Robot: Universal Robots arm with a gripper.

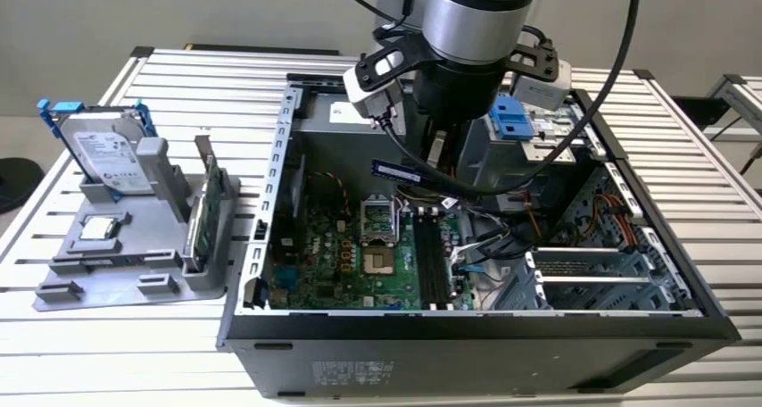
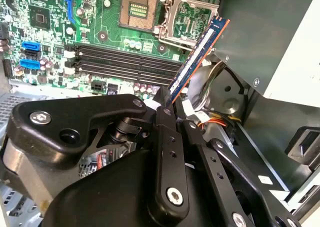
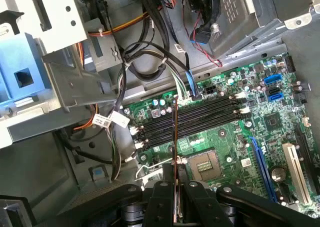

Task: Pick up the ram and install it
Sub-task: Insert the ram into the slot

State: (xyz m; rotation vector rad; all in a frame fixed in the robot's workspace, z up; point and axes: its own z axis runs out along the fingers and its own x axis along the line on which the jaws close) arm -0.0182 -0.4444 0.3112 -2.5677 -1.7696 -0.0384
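Cable bundles [image 3: 150,62] crowd beside the 4 black memory slots [image 2: 125,62] on the motherboard [image 1: 357,255]. The gripper [image 2: 172,109] is clenched on the ram [image 2: 197,57], held above the slots, long axis running across them.

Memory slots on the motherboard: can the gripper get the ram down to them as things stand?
Probably yes. The gripper holds the ram above the memory slots, which look bare, with no cable crossing them. The cable bundle lies off to one side.
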